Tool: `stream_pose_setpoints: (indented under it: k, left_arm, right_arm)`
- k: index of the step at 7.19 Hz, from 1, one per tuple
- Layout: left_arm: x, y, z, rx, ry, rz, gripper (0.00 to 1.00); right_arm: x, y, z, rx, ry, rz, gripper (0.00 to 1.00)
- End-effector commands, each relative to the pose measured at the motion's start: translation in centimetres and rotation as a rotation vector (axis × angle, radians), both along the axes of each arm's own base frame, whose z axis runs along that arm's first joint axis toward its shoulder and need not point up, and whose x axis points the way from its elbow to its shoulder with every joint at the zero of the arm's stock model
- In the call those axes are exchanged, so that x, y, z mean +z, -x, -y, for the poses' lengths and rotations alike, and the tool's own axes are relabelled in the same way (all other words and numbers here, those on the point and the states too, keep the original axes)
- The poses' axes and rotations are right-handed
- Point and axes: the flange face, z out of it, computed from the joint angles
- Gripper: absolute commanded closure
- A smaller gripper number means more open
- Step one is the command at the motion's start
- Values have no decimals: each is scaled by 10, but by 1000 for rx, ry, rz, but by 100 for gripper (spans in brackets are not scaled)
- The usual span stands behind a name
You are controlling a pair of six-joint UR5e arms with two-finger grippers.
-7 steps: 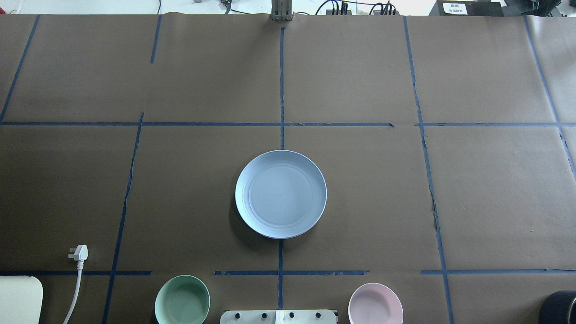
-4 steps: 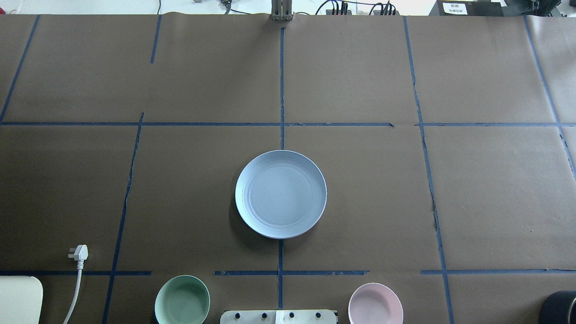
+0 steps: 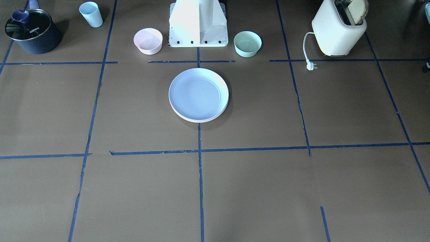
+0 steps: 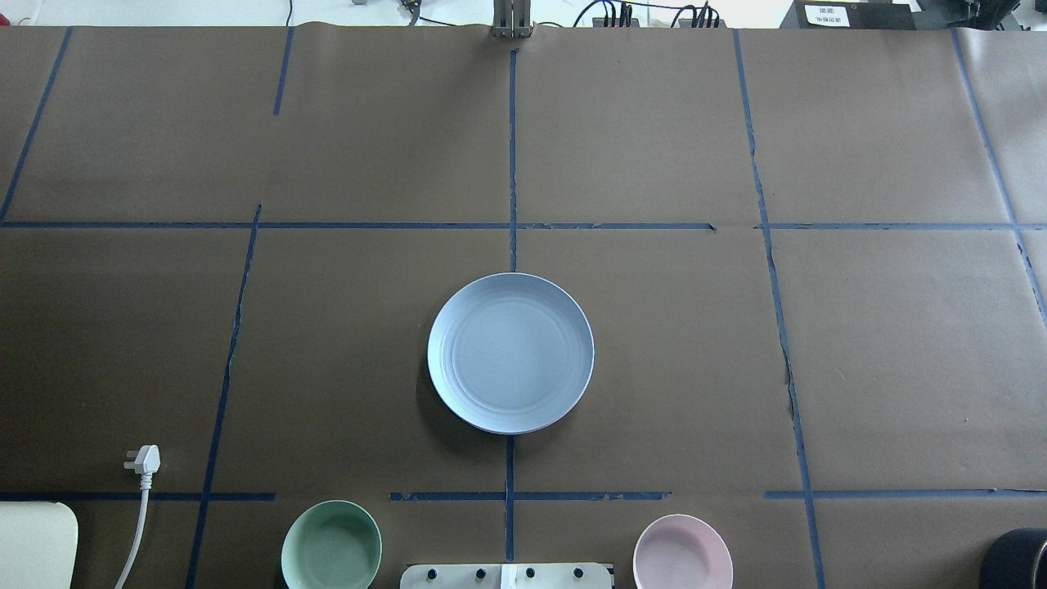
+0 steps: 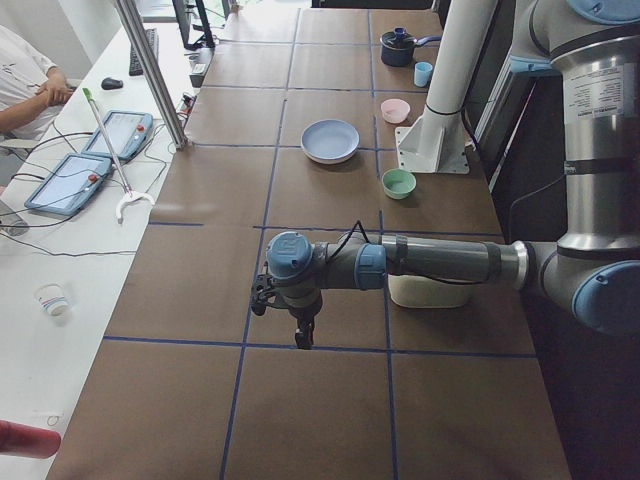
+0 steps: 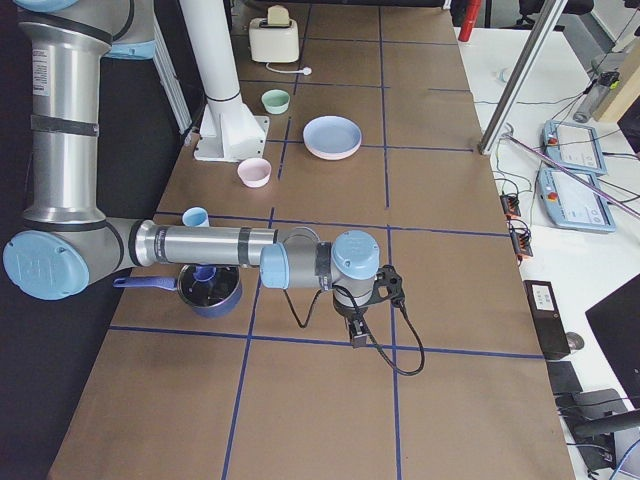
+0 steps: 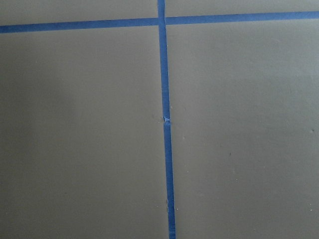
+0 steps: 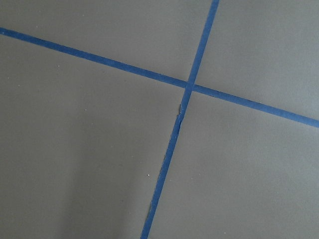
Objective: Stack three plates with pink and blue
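the light blue plate (image 4: pixel 510 352) sits on top of a pile in the middle of the worktop (image 4: pixel 695 368). pale rims (image 3: pixel 198 119) peek out under it, so the stack looks done. the left end effector (image 5: pixel 302 338) and right end effector (image 6: pixel 357 336) hang far away. i cannot tell how open they are.
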Motion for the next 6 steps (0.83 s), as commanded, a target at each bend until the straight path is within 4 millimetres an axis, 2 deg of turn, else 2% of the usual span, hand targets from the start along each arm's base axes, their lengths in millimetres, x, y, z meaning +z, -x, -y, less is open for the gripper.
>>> stream_pose_setpoints:
  k: [1, 2, 6]
  left_arm:
    - [-5, 1, -2, 0, -4, 0, 0]
    - [0, 2, -3, -1, 5, 5, 0]
    - [-6, 1, 2, -1, -11, 2, 0]
  right_arm:
    - [-9, 0, 4, 0, -6, -1, 0]
    - [-9, 0, 4, 2, -5, -8, 0]
    - [-5, -1, 2, 3, 14, -14, 0]
